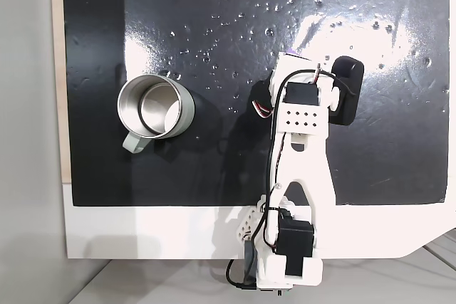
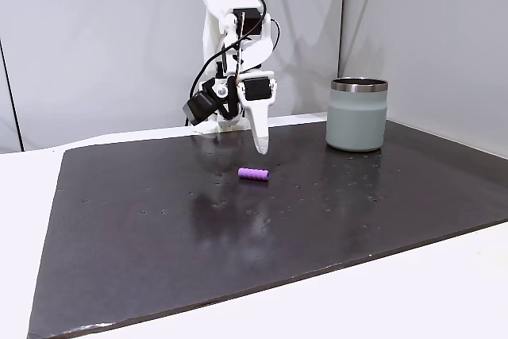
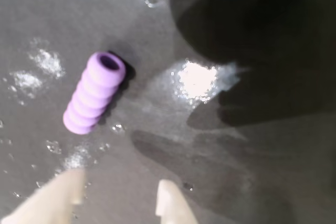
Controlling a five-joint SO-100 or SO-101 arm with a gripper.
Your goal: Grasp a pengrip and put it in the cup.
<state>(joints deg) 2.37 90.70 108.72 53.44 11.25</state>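
The light-purple ribbed pengrip point(image 2: 254, 173) lies on its side on the black mat. In the wrist view the pengrip point(image 3: 94, 93) sits at centre left, its hollow end up. From above, only a purple sliver of the pengrip point(image 1: 295, 53) peeks past a white finger. My gripper point(image 2: 226, 131) hangs open just above and behind it, holding nothing. The white fingers point down near the pengrip and are part open. The steel cup point(image 1: 155, 108) stands upright and empty at the mat's left in a fixed view, far from the gripper point(image 1: 320, 62).
The black mat point(image 1: 214, 5) shows white glare specks and a bright reflection. Beyond it a white table edge point(image 1: 142, 233) runs along the bottom, where the arm's base point(image 1: 285, 254) is mounted. Bare mat lies between gripper and cup.
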